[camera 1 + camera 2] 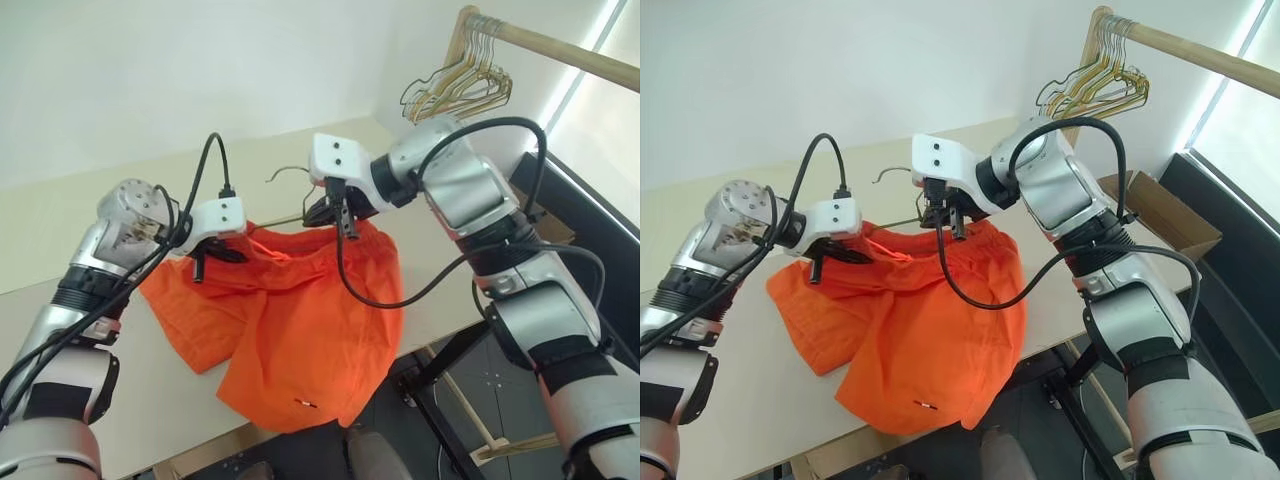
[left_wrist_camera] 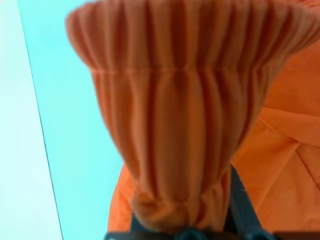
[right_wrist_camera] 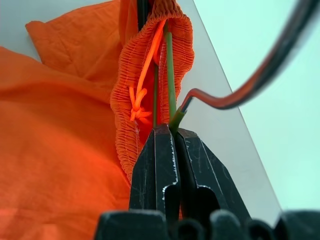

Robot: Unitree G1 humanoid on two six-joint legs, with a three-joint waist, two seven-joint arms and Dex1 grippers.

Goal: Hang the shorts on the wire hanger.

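The bright orange shorts (image 1: 300, 330) lie spread on the table, one leg hanging over the front edge. Their gathered waistband (image 2: 175, 125) is lifted off the table. My left gripper (image 1: 215, 255) is shut on the waistband's left end, the cloth bunched between its fingers. My right gripper (image 1: 340, 215) is shut on the thin wire hanger (image 3: 170, 80) at the base of its hook. The hanger's wire runs inside the waistband (image 3: 130, 100), and its curved hook (image 1: 285, 172) sticks up behind the shorts. An orange drawstring knot (image 3: 137, 100) shows beside the wire.
A bunch of gold and dark wire hangers (image 1: 465, 85) hangs on a wooden rail (image 1: 570, 50) at the back right. The pale table (image 1: 60, 230) ends close in front. An open cardboard box (image 1: 1160, 210) sits right of the table, above a dark frame (image 1: 450, 360).
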